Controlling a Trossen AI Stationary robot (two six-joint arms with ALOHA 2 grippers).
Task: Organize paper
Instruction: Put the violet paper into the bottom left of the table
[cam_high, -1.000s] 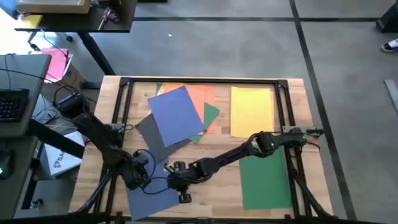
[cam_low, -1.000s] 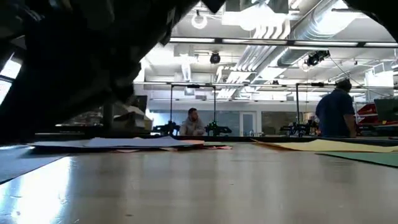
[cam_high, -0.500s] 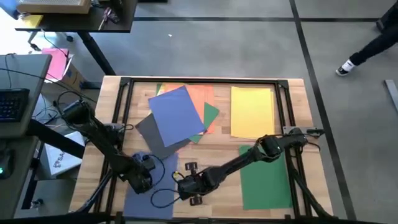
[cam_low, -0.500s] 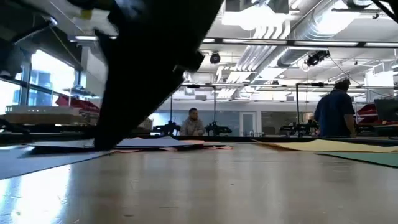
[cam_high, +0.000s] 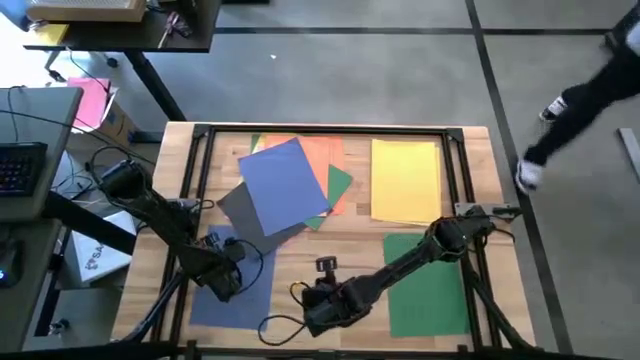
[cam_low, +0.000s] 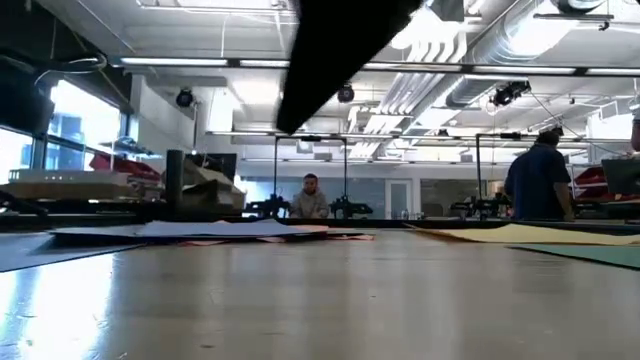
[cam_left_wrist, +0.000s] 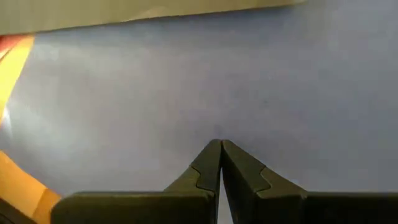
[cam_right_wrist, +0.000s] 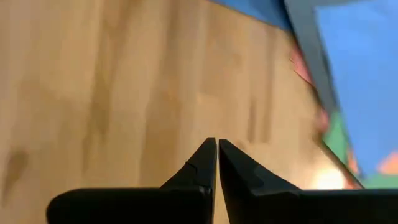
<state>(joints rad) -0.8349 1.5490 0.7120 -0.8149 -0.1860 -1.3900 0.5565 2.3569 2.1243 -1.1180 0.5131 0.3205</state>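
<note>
Pale wood-plank table (cam_high: 330, 250). My left gripper (cam_left_wrist: 219, 149) pinched closed, tips pressing flat matte blue paper sheet (cam_high: 235, 290) at near-left corner. My right gripper (cam_right_wrist: 216, 147) closed, empty, over bare wood.

- Robotics lab or workshop: a large open hall with a grey concrete floor (cam_high: 350, 70) marked by dark tape lines.
- Ceiling (cam_low: 480, 50) left bare, with exposed ducts, pipes and strip lights.
- Wooden desk (cam_high: 330, 240) framed in black metal, with two robot arms mounted on it.
- More metal rigs (cam_low: 310, 170) stand in the background, one person (cam_low: 312, 195) seated among them and another (cam_low: 540, 180) standing.
- Side desk with a keyboard (cam_high: 20, 165) and loose cables (cam_high: 100, 160).
</note>
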